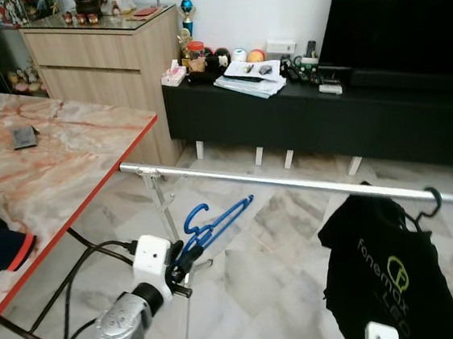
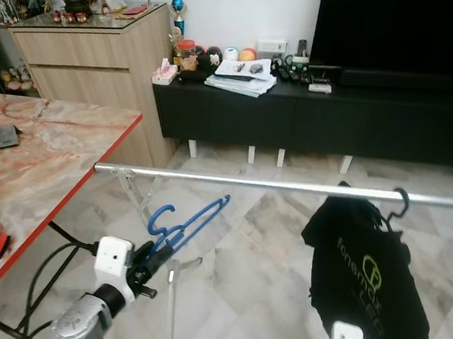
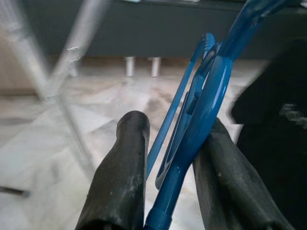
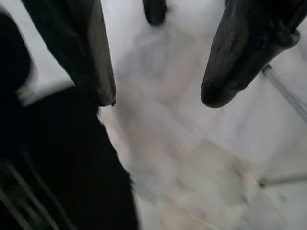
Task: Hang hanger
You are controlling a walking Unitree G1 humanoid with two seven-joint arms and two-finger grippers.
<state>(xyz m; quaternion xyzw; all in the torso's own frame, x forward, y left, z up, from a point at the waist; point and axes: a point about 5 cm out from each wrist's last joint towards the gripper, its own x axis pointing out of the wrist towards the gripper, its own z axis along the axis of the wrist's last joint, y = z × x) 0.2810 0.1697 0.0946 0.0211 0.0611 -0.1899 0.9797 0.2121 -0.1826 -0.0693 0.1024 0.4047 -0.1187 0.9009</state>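
My left gripper (image 1: 187, 259) is shut on a blue plastic hanger (image 1: 219, 218), held low in front of and below the silver clothes rail (image 1: 293, 182). The hanger's hook points up towards the rail's left end and does not touch it. In the left wrist view the blue hanger (image 3: 206, 110) runs between the two black fingers (image 3: 122, 177). A black T-shirt (image 1: 387, 274) with green print hangs on a black hanger at the rail's right part. My right gripper (image 4: 160, 98) is open and empty, low beside that shirt, over the marble floor.
A marble table with a red edge (image 1: 71, 153) stands at the left, cables (image 1: 82, 261) under it. The rack's leg (image 1: 165, 212) drops by my left gripper. A black TV console (image 1: 302, 117) and a wooden cabinet (image 1: 102, 61) line the far wall.
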